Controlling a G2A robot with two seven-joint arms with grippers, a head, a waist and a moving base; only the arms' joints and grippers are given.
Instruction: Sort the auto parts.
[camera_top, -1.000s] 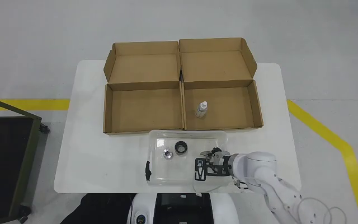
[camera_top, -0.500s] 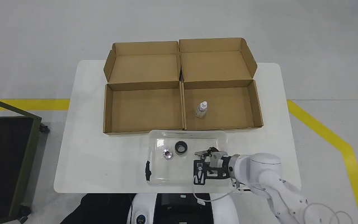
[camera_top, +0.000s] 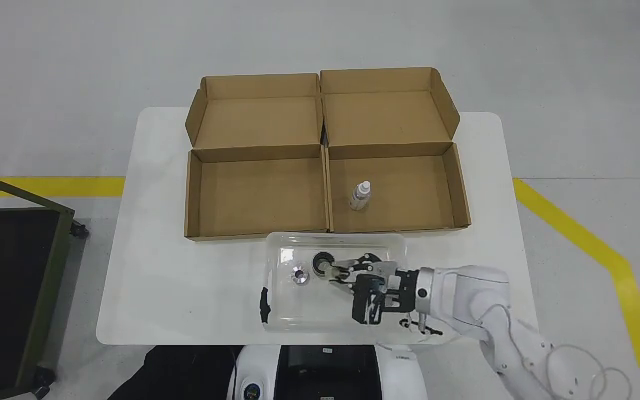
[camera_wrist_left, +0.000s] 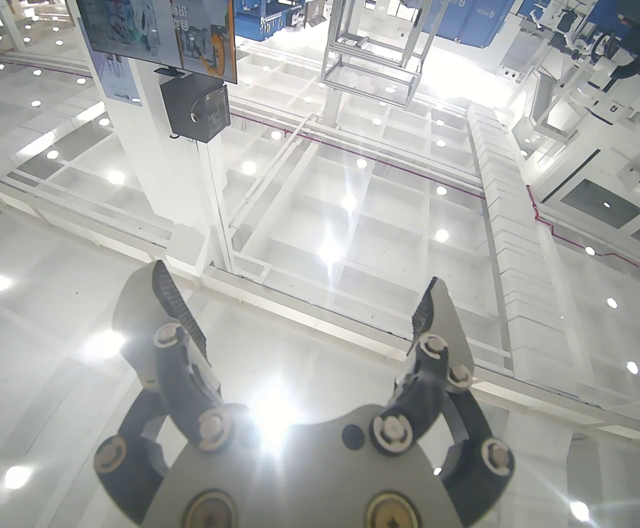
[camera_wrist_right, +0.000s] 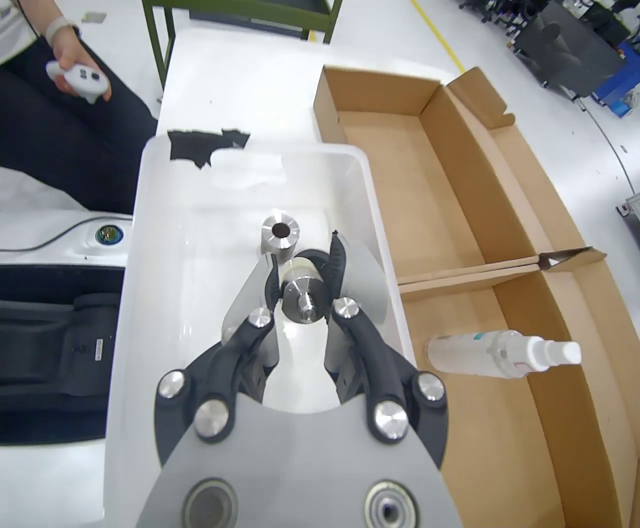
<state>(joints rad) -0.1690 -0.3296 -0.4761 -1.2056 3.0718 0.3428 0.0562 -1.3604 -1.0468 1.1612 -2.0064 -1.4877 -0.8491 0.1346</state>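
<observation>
Two open cardboard boxes sit side by side at the far half of the white table (camera_top: 160, 250), touching along one wall, their lids folded back. One box (camera_top: 255, 195) has a bare floor. The other box (camera_top: 420, 190) holds a small white spray bottle (camera_top: 362, 193), near the shared wall. Its label has a teal band, and the print is too small to read.

Just in front of the boxes lies a clear plastic bin (camera_top: 335, 236), with a torn patch of black tape (camera_wrist_right: 207, 145) on one end of its rim. Inside it lies a black ring, and above the bin the right gripper (camera_wrist_right: 304, 260) is clenched on a round metal part (camera_wrist_right: 302, 297) with a short stud at its centre. The fingers (camera_wrist_right: 274, 285) press it from both sides. A silver bushing (camera_wrist_right: 279, 235) with a dark bore stands upright in the bin, well below the fingertips. The bin's long wall is below the fingers too.

The left gripper (camera_wrist_left: 297, 274) points up at the ceiling, its toothed jaws spread wide with nothing between them. Above it is a white grid ceiling with many round lights, a hanging screen (camera_wrist_left: 155, 30) and a black box (camera_wrist_left: 195, 112) on a pillar. Their print cannot be made out.

The floor is pale grey with yellow lines (camera_top: 560, 215), and a green cart (camera_top: 30, 280) stands beside the table.
</observation>
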